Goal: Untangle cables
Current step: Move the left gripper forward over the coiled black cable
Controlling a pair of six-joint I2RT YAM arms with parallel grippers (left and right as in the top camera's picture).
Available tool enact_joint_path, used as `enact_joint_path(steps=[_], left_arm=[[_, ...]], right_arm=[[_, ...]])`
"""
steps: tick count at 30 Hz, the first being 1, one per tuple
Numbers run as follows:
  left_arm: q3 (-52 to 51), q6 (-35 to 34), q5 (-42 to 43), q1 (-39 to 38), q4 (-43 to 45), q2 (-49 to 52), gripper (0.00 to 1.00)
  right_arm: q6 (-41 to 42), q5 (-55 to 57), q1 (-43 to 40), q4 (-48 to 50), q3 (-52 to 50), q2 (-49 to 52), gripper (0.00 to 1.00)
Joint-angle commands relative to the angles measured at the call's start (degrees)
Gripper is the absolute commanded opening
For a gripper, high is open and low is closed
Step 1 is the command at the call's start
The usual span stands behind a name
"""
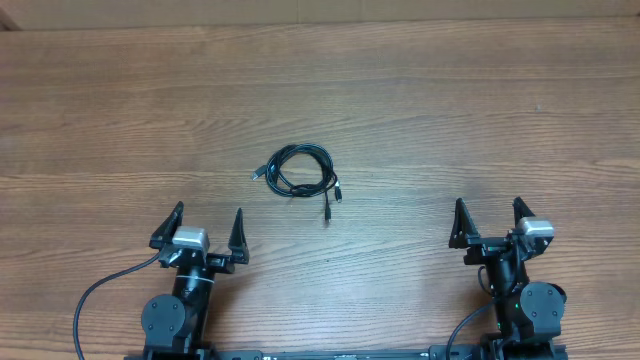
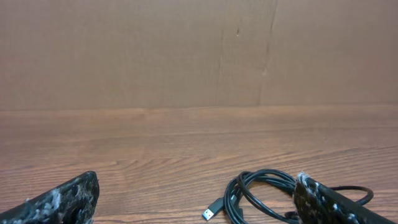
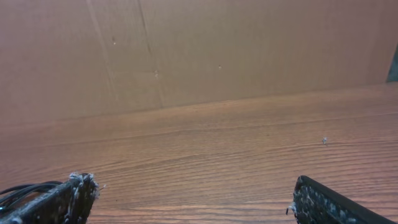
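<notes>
**Cables coiled, both grippers clear**

I find the cables [image 1: 300,171] coiled mid-frame on the tabletop [image 1: 450,100]. Left gripper [image 1: 209,212] and right gripper [image 1: 488,205] stand released, lower frame. I judge the cord light and limp; best pinched near a loose plug end.

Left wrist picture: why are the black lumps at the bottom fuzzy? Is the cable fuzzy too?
Left wrist: those fingers sit close to the lens and look a bit soft; the cables look sharper. Overhead: uneven light, a pale sheen on the table, cables small but clear.
</notes>
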Motion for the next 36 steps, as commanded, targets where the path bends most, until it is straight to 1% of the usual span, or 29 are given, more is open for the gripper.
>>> enact_joint_path(steps=[1,3,10,15,21,25,28,32,36], left_arm=[[-0.2,1.1,-1.2,0.3,0.1,-0.6,1.00],[-0.2,1.1,-0.9,0.3,0.0,-0.6,0.99],[-0.2,1.1,5.1,0.3,-0.8,-0.6,0.99],[0.1,1.1,5.0,0.3,-0.6,-0.6,1.00],[3.5,-0.6,4.6,0.3,-4.1,-0.6,1.00],[8.8,-0.6,4.4,0.3,-7.2,-0.4,1.00],[15.7,-0.5,4.4,0.3,-10.6,1.5,0.99],[23.7,-0.2,5.4,0.3,-13.9,5.6,0.99],[32.2,2.8,9.2,0.3,-18.9,11.8,1.00]], right_arm=[[-0.2,-0.2,0.3,0.3,-0.6,-0.5,1.00],[-0.2,-0.2,0.3,0.3,-0.6,-0.5,1.00],[-0.2,-0.2,0.3,0.3,-0.6,-0.5,1.00],[-0.2,-0.2,0.3,0.3,-0.6,-0.5,1.00],[-0.2,-0.2,0.3,0.3,-0.6,-0.5,1.00],[-0.2,-0.2,0.3,0.3,-0.6,-0.5,1.00],[-0.2,-0.2,0.3,0.3,-0.6,-0.5,1.00],[-0.2,-0.2,0.3,0.3,-0.6,-0.5,1.00],[-0.2,-0.2,0.3,0.3,-0.6,-0.5,1.00]])
